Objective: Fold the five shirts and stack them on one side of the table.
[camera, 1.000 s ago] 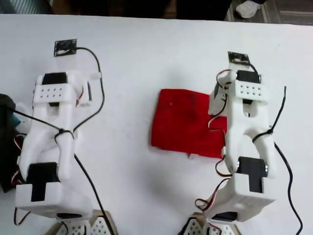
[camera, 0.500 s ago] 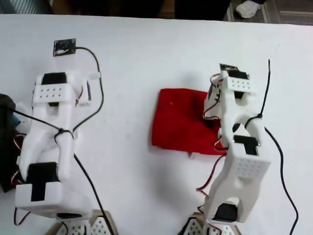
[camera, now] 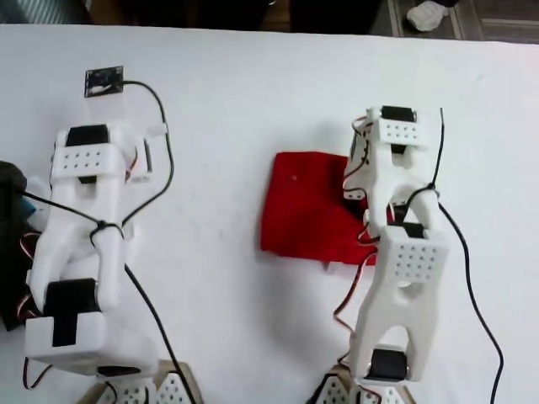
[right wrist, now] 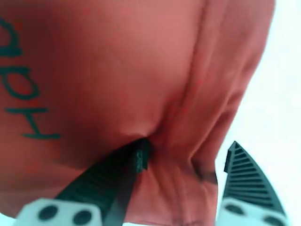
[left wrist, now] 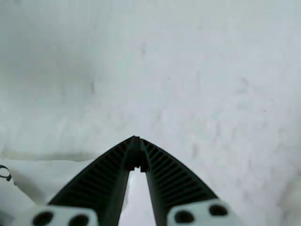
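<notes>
1. Red shirt [camera: 307, 206] lies on the white table [camera: 236, 84], which is the biggest item here. In the high view the shirt is right of centre, under the right arm's front end.
2. Right arm [camera: 400, 261]: reaches out from its base at the near table edge. Its wrist end covers the shirt's right-hand edge.
3. Left arm [camera: 80, 219]: folded up over bare tabletop, well apart from the shirt. A black cable [camera: 164, 160] loops off it.
4. Shirt detail: it is folded to a rough rectangle and lies flat. The near edge is slightly uneven. The right wrist view shows creases running through the fabric and dark lettering on one part.
5. Right gripper [right wrist: 188, 150]: jaws spread. One finger [right wrist: 134, 162] digs into the cloth and dimples it. The other finger [right wrist: 240, 174] sits at the shirt's edge, where red meets white. A ridge of fabric lies between them, not clamped.
6. Left gripper [left wrist: 135, 141]: clenched with tips meeting and nothing between them. It hangs over plain white table.
7. Small black board [camera: 104, 82]: the wrist camera board, mounted on the front end of the left arm, on the end of that cable.
</notes>
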`<state>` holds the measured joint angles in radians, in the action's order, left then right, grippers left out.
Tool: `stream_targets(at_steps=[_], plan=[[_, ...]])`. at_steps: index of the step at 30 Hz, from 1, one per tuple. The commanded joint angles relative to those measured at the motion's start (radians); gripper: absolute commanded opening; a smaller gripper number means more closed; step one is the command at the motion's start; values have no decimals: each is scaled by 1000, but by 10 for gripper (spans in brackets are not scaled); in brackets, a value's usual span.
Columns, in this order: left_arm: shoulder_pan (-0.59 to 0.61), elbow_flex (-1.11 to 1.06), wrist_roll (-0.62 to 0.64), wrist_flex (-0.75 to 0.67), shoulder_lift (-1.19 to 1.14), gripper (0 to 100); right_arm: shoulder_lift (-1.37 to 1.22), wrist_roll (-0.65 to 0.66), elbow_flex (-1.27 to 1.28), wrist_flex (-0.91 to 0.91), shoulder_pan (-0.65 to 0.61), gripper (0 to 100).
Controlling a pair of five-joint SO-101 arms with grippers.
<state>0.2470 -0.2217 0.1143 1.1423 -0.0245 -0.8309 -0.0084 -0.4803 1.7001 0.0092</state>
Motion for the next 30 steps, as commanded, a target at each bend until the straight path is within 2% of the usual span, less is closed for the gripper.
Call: stream_targets(at_steps=[1, 3, 5, 7, 12, 17, 19, 25, 30], plan=[[34, 16, -5, -9, 15, 26, -84, 72, -3, 5, -70, 272], [63, 16, -5, -8, 15, 26, -91, 121, -5, 15, -84, 221], [100, 16, -9, -9, 15, 26, -97, 140, -3, 16, -93, 119], [135, 16, -64, -11, 15, 26, -108, 143, -2, 15, -93, 24], [219, 16, -195, -9, 15, 26, -119, 143, -5, 15, -94, 21], [270, 16, -215, -8, 17, 26, -117, 144, -74, 15, -65, 22], [275, 16, -215, -8, 17, 26, -110, 172, -140, 18, -19, 22], [275, 16, -215, -8, 17, 26, -88, 384, -347, 19, 177, 21], [276, 15, -215, -8, 17, 26, -93, 443, -509, 12, 335, 21]])
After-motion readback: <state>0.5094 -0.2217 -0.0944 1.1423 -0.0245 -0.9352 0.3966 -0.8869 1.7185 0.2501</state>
